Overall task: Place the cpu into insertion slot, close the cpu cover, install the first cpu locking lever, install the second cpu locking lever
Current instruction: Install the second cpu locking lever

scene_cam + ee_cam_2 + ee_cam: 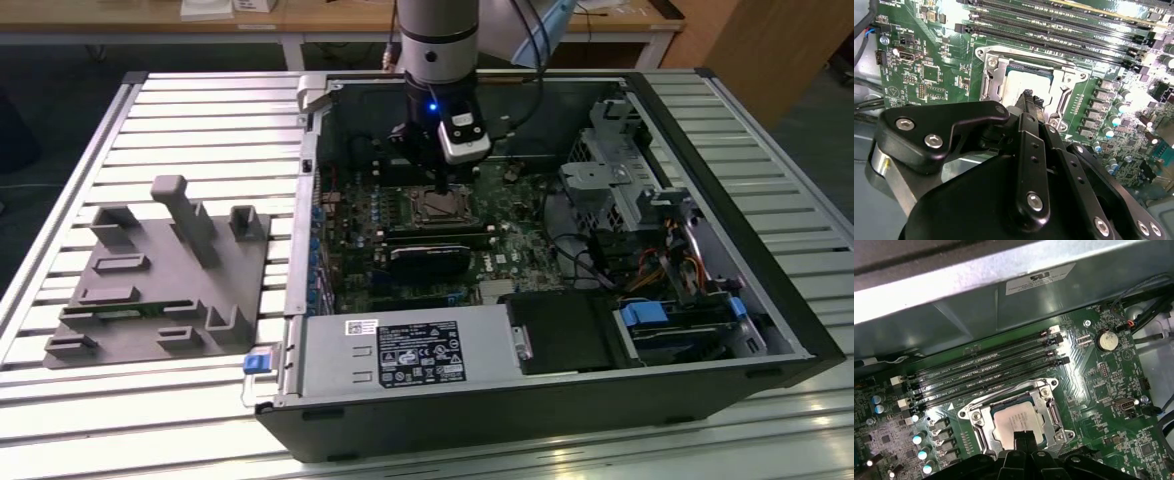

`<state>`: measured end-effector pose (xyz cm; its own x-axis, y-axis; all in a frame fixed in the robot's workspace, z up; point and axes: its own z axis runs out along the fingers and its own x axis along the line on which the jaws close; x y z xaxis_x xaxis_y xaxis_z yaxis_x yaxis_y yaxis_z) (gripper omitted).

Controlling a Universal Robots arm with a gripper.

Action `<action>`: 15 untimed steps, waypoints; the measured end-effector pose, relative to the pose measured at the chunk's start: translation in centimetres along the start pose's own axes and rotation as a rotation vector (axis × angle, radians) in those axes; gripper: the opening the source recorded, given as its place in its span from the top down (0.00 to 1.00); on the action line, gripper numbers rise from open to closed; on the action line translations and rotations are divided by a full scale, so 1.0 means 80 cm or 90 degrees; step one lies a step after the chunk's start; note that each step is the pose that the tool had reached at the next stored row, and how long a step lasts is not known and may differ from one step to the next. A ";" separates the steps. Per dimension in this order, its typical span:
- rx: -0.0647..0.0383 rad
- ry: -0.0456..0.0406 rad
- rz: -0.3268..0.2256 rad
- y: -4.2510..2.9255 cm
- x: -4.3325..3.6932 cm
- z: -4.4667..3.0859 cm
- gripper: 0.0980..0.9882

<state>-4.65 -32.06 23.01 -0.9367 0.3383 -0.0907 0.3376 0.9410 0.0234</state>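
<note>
The exterior view looks down from high and in front on an open computer case (534, 260) lying on a slatted table (174, 130), taking in the lower end of the arm (438, 40) from a distance. Both wrist views sit close above the motherboard (1104, 385), looking steeply down past the gripper (1029, 97). All three share the insertion slot (442, 206) and the memory slots (989, 367) beside it.

A: The gripper (1023, 437) covers the chip (1016, 421) at its six o'clock edge in the first wrist view.

B: In the second wrist view its black body hides the socket frame (1061, 82) from six to eight o'clock.

A: In the exterior view the socket (441, 206) is too small to read.
</note>
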 end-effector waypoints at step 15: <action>0.000 0.0000 0.000 -0.0011 -0.002 -0.0171 0.99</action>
<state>-4.64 -32.19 24.39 -0.9367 0.3381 -0.0907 0.3374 0.9411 0.0235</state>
